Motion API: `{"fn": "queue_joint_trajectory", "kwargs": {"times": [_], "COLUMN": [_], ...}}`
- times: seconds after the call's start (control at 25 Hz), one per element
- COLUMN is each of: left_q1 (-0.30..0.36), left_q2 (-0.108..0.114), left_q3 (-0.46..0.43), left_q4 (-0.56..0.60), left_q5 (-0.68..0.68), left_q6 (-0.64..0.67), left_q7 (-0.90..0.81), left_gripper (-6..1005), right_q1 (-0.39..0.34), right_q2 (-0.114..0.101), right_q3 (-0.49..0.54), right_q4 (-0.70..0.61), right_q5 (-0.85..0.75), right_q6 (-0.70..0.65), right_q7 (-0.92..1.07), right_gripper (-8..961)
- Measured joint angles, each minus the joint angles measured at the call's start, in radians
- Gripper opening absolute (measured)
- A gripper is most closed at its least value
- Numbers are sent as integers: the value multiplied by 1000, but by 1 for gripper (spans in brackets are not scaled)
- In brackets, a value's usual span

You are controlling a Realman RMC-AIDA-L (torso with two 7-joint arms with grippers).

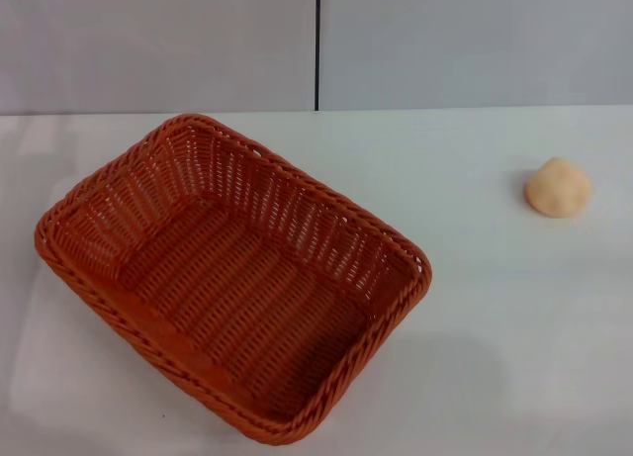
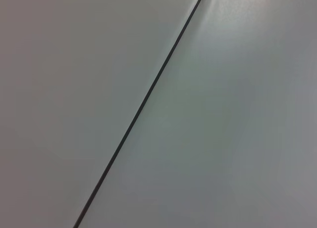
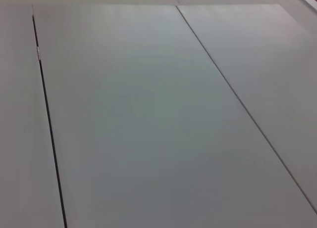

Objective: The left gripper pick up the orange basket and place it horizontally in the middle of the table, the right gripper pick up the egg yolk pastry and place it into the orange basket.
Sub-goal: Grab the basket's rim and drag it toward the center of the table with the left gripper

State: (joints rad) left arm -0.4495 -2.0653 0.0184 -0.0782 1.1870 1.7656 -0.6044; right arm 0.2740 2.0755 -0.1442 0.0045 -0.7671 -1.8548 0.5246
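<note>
The orange basket (image 1: 232,278) sits on the left half of the white table (image 1: 485,337) in the head view, turned at a slant with one corner toward the back wall. It is empty. The egg yolk pastry (image 1: 559,188), a small pale peach dome, rests alone on the table at the right, well apart from the basket. Neither gripper nor arm shows in any view. Both wrist views show only plain grey panels with thin dark seams.
A grey panelled wall (image 1: 316,41) with a vertical dark seam stands behind the table's far edge. Bare white tabletop lies between the basket and the pastry and along the front right.
</note>
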Motion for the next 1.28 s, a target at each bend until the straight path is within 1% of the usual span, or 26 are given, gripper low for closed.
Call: {"fn": "queue_joint_trajectory", "kwargs": {"times": [0.48, 0.76, 0.88, 1.0, 1.08, 1.12, 1.16, 1.2, 1.24, 1.28], "left_q1": [-2, -11, -18, -37, -43, -43, -40, -34, -34, -30], "left_q2": [1, 5, 5, 13, 18, 19, 27, 39, 39, 52], "left_q3": [0, 4, 26, 116, 241, 262, 327, 393, 393, 438], "left_q4": [1, 70, 108, 252, 416, 441, 508, 576, 576, 622], "left_q5": [2, 76, 85, 117, 133, 134, 136, 141, 141, 145], "left_q6": [1, -46, -65, -138, -211, -220, -236, -244, -244, -247], "left_q7": [-1, -109, -161, -357, -551, -575, -648, -715, -715, -767], "left_gripper": [561, 571, 576, 581, 584, 585, 587, 589, 590, 592], "right_q1": [1, 1, -3, -8, -10, -11, -12, -12, -13, -14], "right_q2": [0, 0, 1, -1, -1, -1, -2, -2, -2, -2], "right_q3": [0, 0, 0, 0, 0, 0, 0, 0, 0, 0], "right_q4": [3, 2, 2, 0, -3, -6, -9, -10, -11, -12], "right_q5": [0, 0, 0, 0, 0, 0, 0, 0, 0, 0], "right_q6": [13, 22, 22, 23, 23, 23, 23, 23, 23, 23], "right_q7": [0, 0, 0, 0, 0, 0, 0, 0, 0, 0], "right_gripper": [681, 679, 678, 677, 676, 676, 675, 675, 675, 674]}}
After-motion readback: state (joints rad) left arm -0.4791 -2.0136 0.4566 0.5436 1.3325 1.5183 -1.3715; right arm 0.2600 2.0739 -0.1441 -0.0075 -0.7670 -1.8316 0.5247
